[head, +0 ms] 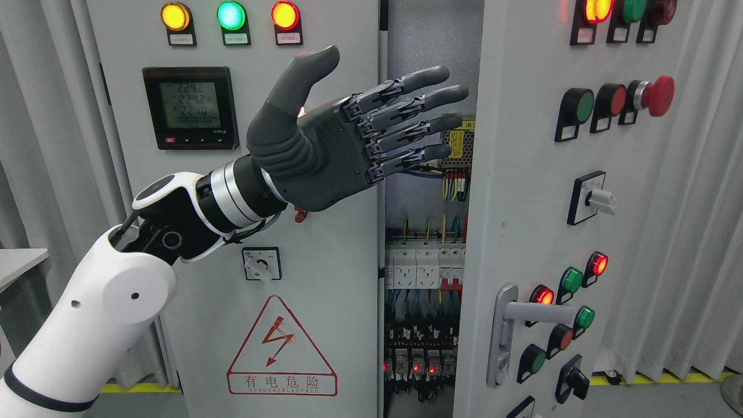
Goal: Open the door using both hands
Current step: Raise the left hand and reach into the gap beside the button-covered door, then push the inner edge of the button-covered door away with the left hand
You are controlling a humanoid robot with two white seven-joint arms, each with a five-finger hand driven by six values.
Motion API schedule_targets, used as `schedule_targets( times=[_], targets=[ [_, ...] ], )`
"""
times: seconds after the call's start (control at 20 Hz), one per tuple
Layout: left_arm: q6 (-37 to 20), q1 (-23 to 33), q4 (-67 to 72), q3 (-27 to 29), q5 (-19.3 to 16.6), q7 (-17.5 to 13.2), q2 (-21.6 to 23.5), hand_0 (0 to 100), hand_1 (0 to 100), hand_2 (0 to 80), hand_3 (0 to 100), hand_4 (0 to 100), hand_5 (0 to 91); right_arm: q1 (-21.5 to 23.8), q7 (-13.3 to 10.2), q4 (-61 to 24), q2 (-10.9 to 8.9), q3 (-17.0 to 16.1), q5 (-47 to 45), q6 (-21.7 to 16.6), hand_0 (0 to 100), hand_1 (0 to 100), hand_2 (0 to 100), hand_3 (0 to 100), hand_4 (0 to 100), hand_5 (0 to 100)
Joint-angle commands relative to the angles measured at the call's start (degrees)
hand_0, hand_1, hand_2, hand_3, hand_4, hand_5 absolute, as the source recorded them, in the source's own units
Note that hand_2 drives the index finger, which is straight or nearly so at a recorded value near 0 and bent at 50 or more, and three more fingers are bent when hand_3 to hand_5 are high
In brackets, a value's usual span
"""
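Note:
A grey electrical cabinet has two doors. The left door (325, 278) is shut and carries a meter and three lit lamps. The right door (522, 191) stands ajar, swung towards me, with a silver lever handle (511, 325) low on its left side. Between them a gap (426, 278) shows wiring and breakers inside. My left hand (371, 125) is raised in front of the left door's right edge, palm facing me, fingers (418, 104) spread and reaching across the gap towards the right door's edge. It holds nothing. My right arm does not show.
The right door bears several push buttons, rotary switches and a red mushroom button (659, 96). A high-voltage warning triangle (281, 348) marks the left door. White curtains (696, 261) hang on both sides. A table corner (17, 264) juts in at the left.

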Motion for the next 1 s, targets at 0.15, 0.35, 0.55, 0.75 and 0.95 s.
schedule_targets(
  times=[0.15, 0.35, 0.55, 0.75, 0.95],
  targets=[
    [-2.38, -5.19, 3.91, -18.63, 3.09, 0.18, 0.09, 30, 0, 2.8, 3, 3, 0.0, -1.67, -0.03, 1.49, 0.00, 0.00, -0.35, 0.02, 22, 0, 0, 0, 0, 0],
    [-3.52, -6.42, 4.08, -20.22, 3.18, 0.18, -0.26, 30, 0, 2.8, 3, 3, 0.0, -1.67, -0.03, 1.49, 0.00, 0.00, -0.44, 0.02, 22, 0, 0, 0, 0, 0],
    [-3.70, -7.65, 4.00, -20.48, 5.11, 0.26, -0.53, 30, 0, 2.8, 3, 4, 0.0, -1.67, -0.03, 1.49, 0.00, 0.00, -0.35, 0.02, 22, 0, 0, 0, 0, 0],
    [-5.27, -9.32, 3.56, -22.85, 5.47, 0.44, -0.53, 30, 0, 2.8, 3, 4, 0.0, -1.67, -0.03, 1.49, 0.00, 0.00, -0.44, 0.02, 22, 0, 0, 0, 0, 0],
    [-10.37, -13.10, 3.38, -29.00, 9.15, 0.88, -0.62, 30, 0, 2.8, 3, 4, 0.0, -1.67, -0.03, 1.49, 0.00, 0.00, -0.44, 0.02, 22, 0, 0, 0, 0, 0]
  ],
)
